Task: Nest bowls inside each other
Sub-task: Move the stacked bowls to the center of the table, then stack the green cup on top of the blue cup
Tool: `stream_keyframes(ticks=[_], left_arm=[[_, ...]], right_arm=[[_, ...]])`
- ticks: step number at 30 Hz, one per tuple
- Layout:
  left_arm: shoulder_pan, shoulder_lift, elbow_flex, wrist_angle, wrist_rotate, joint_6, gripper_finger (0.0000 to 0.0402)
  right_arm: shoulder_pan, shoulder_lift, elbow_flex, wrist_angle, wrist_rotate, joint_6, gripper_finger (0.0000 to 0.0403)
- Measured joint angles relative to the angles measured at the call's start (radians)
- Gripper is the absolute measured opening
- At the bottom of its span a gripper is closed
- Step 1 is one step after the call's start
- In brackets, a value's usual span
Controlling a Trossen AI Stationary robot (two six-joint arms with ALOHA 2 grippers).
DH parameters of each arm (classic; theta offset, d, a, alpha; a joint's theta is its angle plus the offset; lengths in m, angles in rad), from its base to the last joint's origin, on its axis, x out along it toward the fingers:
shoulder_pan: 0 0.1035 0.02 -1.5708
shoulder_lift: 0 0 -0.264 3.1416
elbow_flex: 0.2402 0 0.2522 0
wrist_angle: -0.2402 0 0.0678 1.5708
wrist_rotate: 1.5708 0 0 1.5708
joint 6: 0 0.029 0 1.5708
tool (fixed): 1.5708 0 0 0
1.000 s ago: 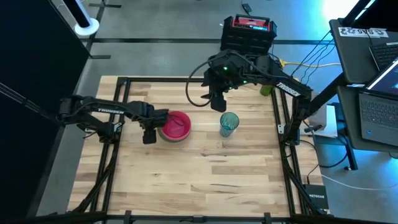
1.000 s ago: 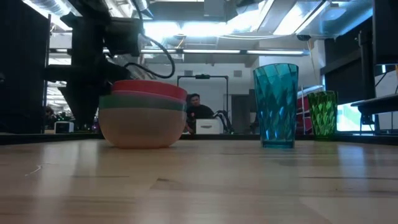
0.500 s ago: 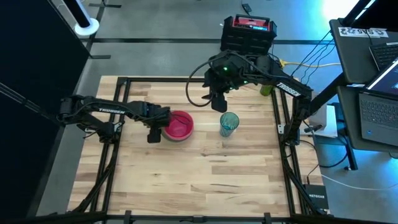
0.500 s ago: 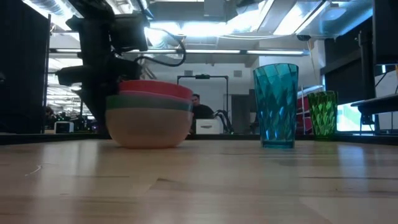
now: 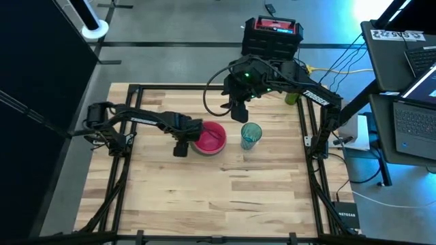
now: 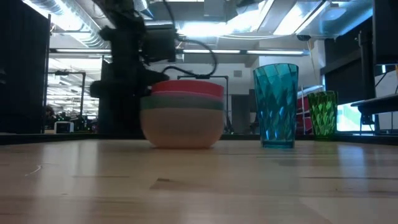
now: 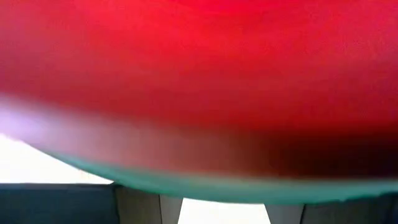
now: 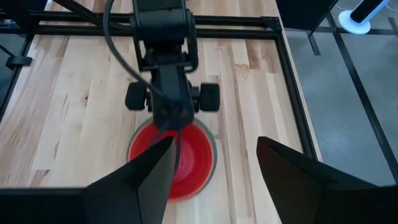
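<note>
Counting yields one nested bowl stack (image 5: 210,139), three layers visible, at table (image 5: 225,197) centre; teal cup (image 5: 251,135) at its 3 o'clock. Left gripper (image 5: 182,141), fingers spread, touches the stack's 9 o'clock rim. Right gripper (image 5: 237,109) hovers open.

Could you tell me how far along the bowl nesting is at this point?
Done: the bowls sit nested in one stack beside the teal cup. In hand: the left gripper is at the stack's rim. Left: nothing loose shows; the right gripper waits open above.
</note>
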Motion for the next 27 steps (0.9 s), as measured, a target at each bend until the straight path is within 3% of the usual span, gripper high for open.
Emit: stream_keyframes(ticks=[11, 19, 27], left_arm=[[-0.001, 0.055, 0.144, -0.095, 0.001, -0.004, 0.0159], [-0.013, -0.190, 0.148, -0.175, 0.003, -0.179, 0.0159], [-0.008, -0.385, 0.148, -0.181, 0.000, -0.319, 0.0159]], right_arm=[[0.001, -0.004, 0.000, -0.073, 0.000, 0.016, 0.0214], [0.001, -0.012, -0.020, -0.255, 0.009, 0.036, 0.0214], [-0.017, -0.101, -0.263, -0.241, 0.094, 0.117, 0.0214]])
